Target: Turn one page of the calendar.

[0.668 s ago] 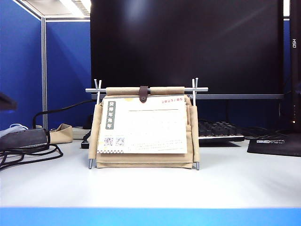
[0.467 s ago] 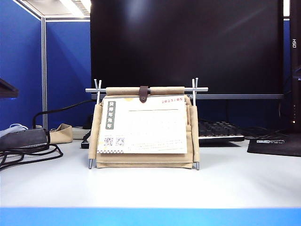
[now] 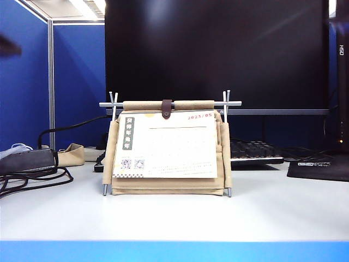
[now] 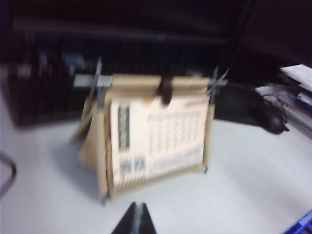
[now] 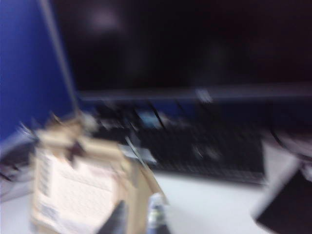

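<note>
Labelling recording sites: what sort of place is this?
Probably an office cubicle desk: blue partition walls, a large black monitor with a keyboard, and a desk calendar.

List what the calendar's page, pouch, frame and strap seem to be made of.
Page: matte white paper, apparently; flat printed sheet.
Pouch: beige canvas-like cloth, soft folded edges.
Frame: thin silvery rods, likely metal; slight sheen.
Strap: small brown band, possibly leather.
</note>
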{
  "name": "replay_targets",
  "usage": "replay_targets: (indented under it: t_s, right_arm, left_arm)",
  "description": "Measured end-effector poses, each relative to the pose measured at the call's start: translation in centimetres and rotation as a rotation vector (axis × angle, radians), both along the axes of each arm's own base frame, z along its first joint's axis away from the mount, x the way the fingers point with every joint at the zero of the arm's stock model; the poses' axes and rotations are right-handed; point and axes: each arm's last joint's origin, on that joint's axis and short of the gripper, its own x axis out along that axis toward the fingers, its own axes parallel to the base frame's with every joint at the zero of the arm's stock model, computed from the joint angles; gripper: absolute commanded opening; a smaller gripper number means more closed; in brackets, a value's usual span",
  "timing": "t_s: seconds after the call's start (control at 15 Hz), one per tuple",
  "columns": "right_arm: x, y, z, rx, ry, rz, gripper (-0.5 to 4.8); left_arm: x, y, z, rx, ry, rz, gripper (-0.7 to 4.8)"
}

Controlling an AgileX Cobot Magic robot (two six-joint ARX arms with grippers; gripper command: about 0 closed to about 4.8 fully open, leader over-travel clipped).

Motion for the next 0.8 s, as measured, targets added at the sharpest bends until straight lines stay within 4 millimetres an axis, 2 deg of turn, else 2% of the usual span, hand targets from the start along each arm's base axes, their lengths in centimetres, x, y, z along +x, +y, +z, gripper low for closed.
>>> replay_targets:
  t_s: [0.07,0.13,0.2,0.27,0.33,0.4,0.47,0.6,0.8]
  right_arm:
    - [0.3,0.6,1.2,-0.005,0.004,0.031,2.68]
    - [1.4,1.8,2.7,-0.032,0.041,0.090,2.74]
    - [2.4,2.8,3.4,-0.054,0.074,0.142,2.74]
    - [4.4,4.4,4.3,-0.093,0.139,0.211,2.74]
    - [5.8,5.4,4.6,-0.114,0.181,0.246,2.74]
    - [8.5,6.9,4.2,-0.160,0.281,0.334,2.74]
    - [10.1,7.6,3.3,-0.191,0.349,0.414,2.75]
    - [12.8,9.1,-0.7,-0.264,0.518,0.506,2.76]
    - [13.7,9.5,-3.8,-0.323,0.626,0.527,2.91]
  left_arm:
    - [0.1,0.0,0.6,0.006,-0.014,0.000,1.03]
    - [0.1,-0.1,0.9,0.007,-0.019,0.001,1.29]
    - [0.3,-0.2,0.9,0.012,-0.010,0.000,1.32]
    - [0.5,-0.3,0.7,0.023,0.012,0.000,1.52]
    - [0.6,-0.4,0.5,0.027,0.024,-0.002,2.34]
    - [0.7,-0.5,0.4,0.024,0.040,-0.002,2.74]
    - [0.7,-0.5,0.4,0.024,0.044,-0.002,2.89]
    - [0.7,-0.4,0.5,0.016,0.036,-0.002,2.93]
    - [0.7,-0.4,0.5,0.016,0.041,-0.004,3.11]
